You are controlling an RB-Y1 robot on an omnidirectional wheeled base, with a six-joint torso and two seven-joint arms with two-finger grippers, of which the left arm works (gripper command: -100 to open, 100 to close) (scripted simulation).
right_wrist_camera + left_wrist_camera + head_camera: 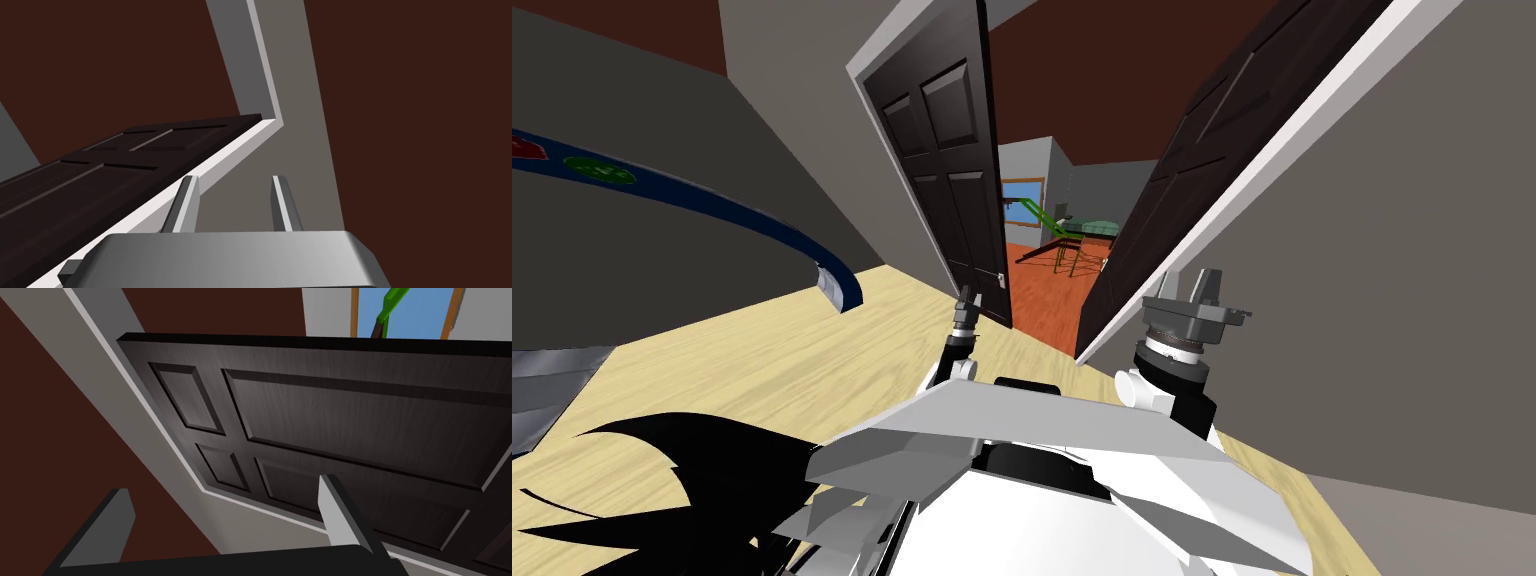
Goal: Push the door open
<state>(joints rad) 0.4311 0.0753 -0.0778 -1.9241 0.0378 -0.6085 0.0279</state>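
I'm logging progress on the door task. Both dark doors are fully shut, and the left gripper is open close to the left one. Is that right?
Not shut. The head view shows the left door and the right door standing open, with an orange floor showing through the gap between them. The left gripper is open close to the left one, as you said.

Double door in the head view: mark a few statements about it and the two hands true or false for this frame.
1. The left door leaf and right door leaf both stand open. True.
2. The left hand is shut on a handle. False: its fingers are wide apart, holding nothing.
3. An orange floor shows between the leaves. True.
4. The right hand grips the door's edge. False: it is open and empty.
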